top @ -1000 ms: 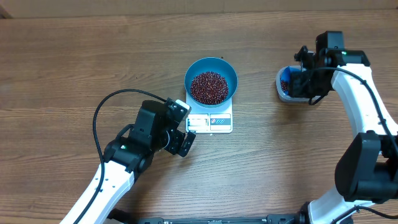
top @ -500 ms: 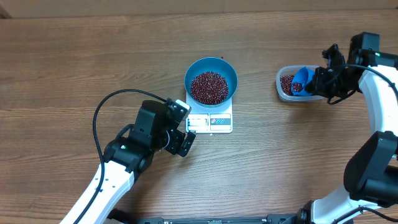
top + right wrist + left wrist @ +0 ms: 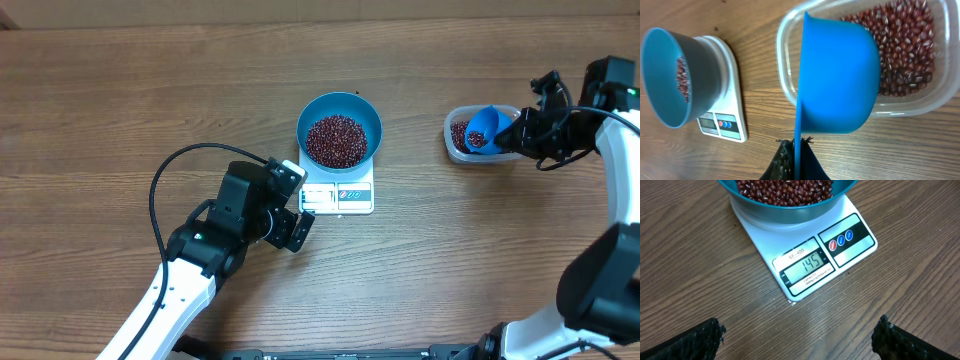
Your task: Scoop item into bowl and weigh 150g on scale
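The blue bowl (image 3: 340, 104) stands on the white scale (image 3: 340, 198) and holds a heap of dark red beans (image 3: 336, 140). The display (image 3: 807, 265) reads 145. My left gripper (image 3: 293, 205) hovers just left of the scale, open and empty, with the bare table between its fingertips (image 3: 800, 330). My right gripper (image 3: 528, 135) is shut on the handle of a small blue scoop (image 3: 483, 128). The scoop (image 3: 840, 80) is tipped on its side over the clear tub (image 3: 910, 107) of beans (image 3: 905, 45). Its inside holds some beans.
The clear tub (image 3: 470, 152) sits at the right of the table, well apart from the scale. A black cable (image 3: 165, 180) loops out from the left arm over the wood.
The right gripper has drawn back to the right with the scoop, uncovering the tub. The scoop now lies tilted over the tub's right part. The left arm has not moved.
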Robot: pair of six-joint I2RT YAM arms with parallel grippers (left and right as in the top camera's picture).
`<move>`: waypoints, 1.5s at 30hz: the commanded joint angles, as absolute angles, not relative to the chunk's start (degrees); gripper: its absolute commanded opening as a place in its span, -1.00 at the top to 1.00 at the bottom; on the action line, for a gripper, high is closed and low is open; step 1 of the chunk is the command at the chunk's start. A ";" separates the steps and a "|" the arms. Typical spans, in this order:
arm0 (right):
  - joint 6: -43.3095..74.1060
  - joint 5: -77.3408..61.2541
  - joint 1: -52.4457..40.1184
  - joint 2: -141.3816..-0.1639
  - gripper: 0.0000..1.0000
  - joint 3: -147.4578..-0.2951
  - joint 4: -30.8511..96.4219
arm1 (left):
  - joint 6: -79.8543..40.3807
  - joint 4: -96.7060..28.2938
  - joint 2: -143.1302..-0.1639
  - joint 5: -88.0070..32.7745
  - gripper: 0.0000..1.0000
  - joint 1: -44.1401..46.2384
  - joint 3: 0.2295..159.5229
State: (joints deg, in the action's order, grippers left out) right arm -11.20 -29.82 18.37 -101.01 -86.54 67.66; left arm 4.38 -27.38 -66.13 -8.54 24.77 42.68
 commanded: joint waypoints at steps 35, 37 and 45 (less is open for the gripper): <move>-7.46 -42.50 0.12 -93.10 0.93 -93.69 67.48 | 3.40 -27.16 -65.91 -8.40 -0.99 25.06 42.50; -5.98 -41.28 -1.61 -93.10 0.93 -93.69 66.22 | 3.40 -27.16 -65.91 -8.40 -0.99 25.06 42.50; -1.23 -31.79 -9.91 -93.12 0.93 -93.69 60.75 | 3.40 -27.16 -65.91 -8.40 -0.99 25.06 42.50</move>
